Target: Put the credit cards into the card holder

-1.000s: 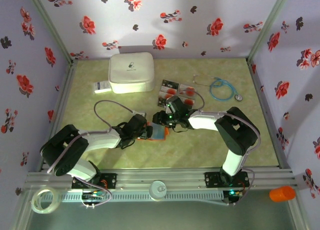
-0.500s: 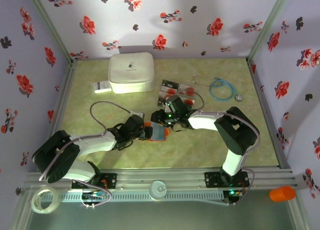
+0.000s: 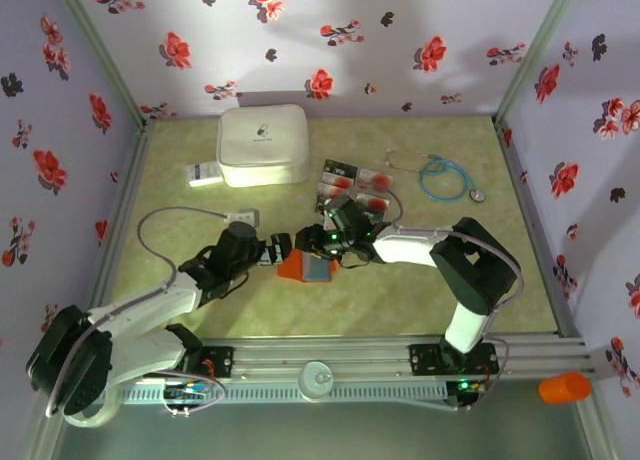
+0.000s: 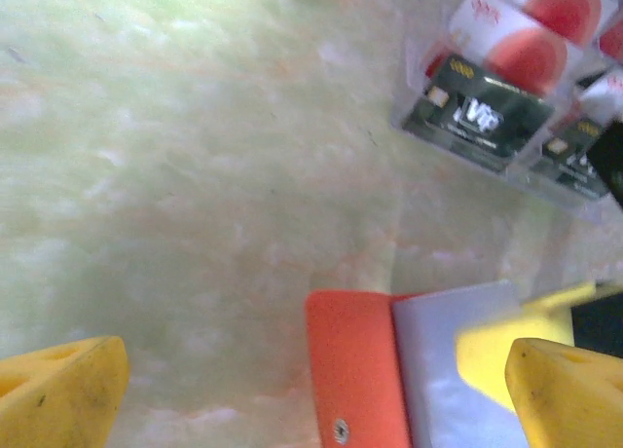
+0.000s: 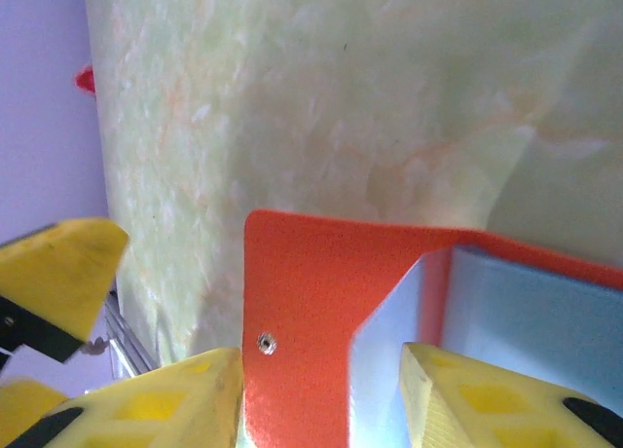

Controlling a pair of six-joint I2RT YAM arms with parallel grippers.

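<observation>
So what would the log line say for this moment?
left gripper: open, beside holder | right gripper: jaws astride holder flap, grip unclear | cards: on table

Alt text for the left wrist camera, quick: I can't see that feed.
The card holder lies open on the green table, orange flap left and bluish-grey inside right, between the left gripper's wide-spread yellow fingers. A blurred yellow finger overlaps its right side; the credit cards sit apart at upper right.
</observation>
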